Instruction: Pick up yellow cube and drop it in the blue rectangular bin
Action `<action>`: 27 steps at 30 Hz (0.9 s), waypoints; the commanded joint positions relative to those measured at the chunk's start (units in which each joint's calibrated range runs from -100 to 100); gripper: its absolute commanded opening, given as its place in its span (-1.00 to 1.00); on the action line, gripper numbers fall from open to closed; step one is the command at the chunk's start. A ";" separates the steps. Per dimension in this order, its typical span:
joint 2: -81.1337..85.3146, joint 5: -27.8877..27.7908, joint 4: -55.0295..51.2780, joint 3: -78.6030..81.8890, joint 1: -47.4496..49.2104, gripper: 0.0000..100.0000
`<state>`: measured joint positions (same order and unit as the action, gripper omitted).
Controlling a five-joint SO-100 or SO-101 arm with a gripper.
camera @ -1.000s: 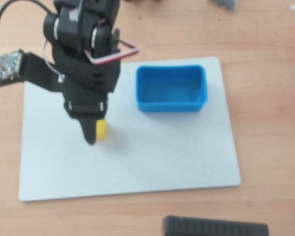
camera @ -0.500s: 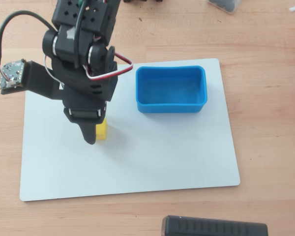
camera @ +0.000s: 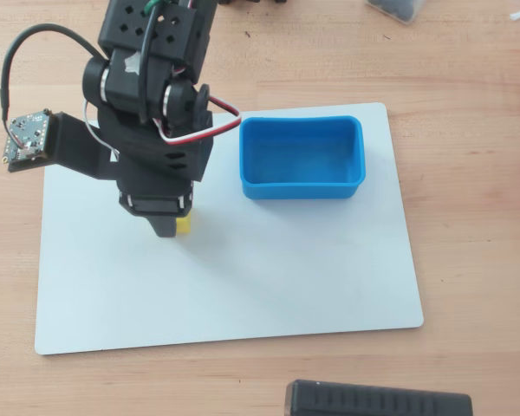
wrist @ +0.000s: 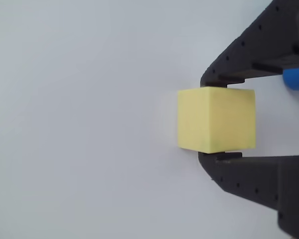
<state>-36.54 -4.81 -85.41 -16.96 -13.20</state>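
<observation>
The yellow cube, sitting on the white surface well left of the blue rectangular bin, looks light and rigid, so your jaws, clamped on opposite flat faces, should hold.

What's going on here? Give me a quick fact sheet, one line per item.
Cube: yellow cube between the gripper fingers, which touch its two opposite faces
Cube position: on the white board, left of the bin in the overhead view
Bin: blue rectangular bin, empty
Arm: directly over the cube
</observation>
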 commanded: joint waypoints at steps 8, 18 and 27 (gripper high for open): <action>3.98 0.73 0.11 -9.41 0.51 -0.87; 20.05 2.69 -8.89 -10.68 7.20 -0.87; 31.57 5.47 -14.42 -9.50 13.03 -0.89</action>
<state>-21.02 -0.95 -97.58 -21.97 -3.01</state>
